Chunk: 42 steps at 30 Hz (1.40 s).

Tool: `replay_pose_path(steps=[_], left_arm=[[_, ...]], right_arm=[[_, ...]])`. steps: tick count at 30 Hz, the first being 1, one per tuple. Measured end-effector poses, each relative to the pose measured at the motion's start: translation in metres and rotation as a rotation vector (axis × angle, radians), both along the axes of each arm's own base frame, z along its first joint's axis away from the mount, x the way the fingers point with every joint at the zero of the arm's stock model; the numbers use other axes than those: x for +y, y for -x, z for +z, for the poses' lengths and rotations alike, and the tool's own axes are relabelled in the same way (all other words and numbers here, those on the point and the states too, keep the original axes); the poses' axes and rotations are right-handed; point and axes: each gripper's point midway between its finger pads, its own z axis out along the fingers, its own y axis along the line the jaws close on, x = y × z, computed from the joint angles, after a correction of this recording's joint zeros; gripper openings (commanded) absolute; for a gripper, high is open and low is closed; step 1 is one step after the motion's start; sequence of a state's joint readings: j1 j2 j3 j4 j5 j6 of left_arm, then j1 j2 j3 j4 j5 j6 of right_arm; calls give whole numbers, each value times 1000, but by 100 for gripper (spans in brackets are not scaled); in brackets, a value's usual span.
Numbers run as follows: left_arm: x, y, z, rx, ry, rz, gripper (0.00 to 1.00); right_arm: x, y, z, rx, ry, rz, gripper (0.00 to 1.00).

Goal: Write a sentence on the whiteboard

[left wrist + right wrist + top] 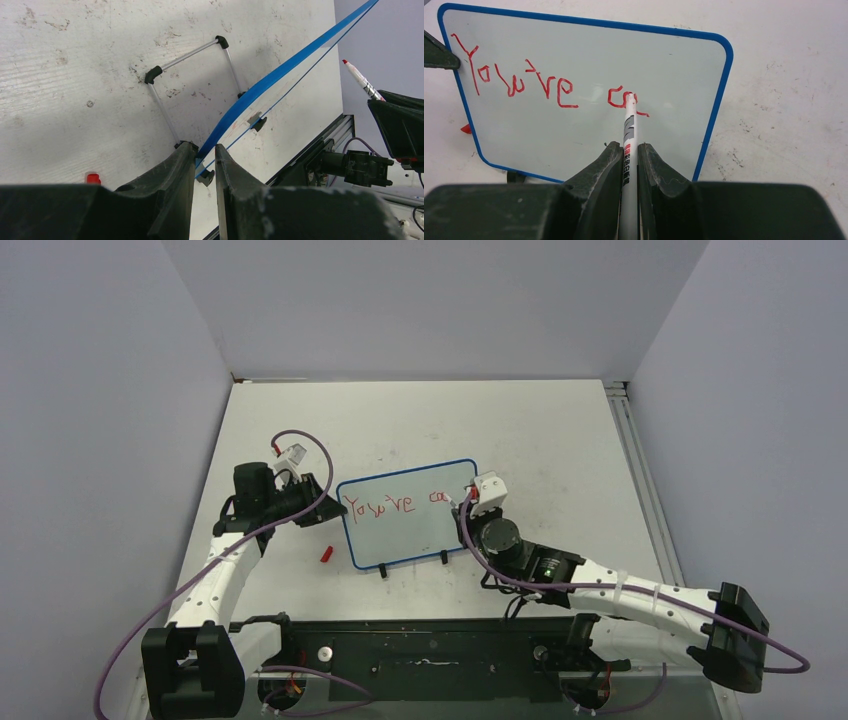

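Whiteboard (pixel 415 535) stands tilted at the middle of the table (pixel 560 440). It looks light, thin and glossy, so likely to skid. Its 9 o'clock frame edge is the sensible hold, and the left gripper (pixel 205 150) pinches it there, nearly closed. The right gripper (pixel 630 148) clamps the marker (pixel 629 125), tip on the sentence (pixel 524 82) toward 2 o'clock.

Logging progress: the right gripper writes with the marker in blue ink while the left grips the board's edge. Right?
No: the lettering is red; only the whiteboard frame is blue. The right wrist view shows it; the rest holds.
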State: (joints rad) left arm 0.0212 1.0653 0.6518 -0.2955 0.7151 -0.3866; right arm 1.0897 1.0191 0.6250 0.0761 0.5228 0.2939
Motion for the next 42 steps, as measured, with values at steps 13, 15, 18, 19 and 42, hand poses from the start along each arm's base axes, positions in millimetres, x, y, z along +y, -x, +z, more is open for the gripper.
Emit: replay_pose_path(steps=[13, 15, 18, 19, 42], left_arm=[[0, 0, 0, 0, -2, -2, 20], [0, 0, -1, 1, -2, -2, 20], [0, 0, -1, 3, -1, -2, 20], [0, 0, -1, 4, -1, -1, 20], [0, 0, -3, 8, -2, -3, 20]], right_arm=[[-10, -9, 1, 9, -5, -16, 5], [-11, -10, 0, 9, -5, -20, 5], [-11, -11, 0, 11, -6, -21, 5], [-11, -11, 0, 11, -7, -21, 5], [-9, -15, -19, 32, 19, -17, 5]])
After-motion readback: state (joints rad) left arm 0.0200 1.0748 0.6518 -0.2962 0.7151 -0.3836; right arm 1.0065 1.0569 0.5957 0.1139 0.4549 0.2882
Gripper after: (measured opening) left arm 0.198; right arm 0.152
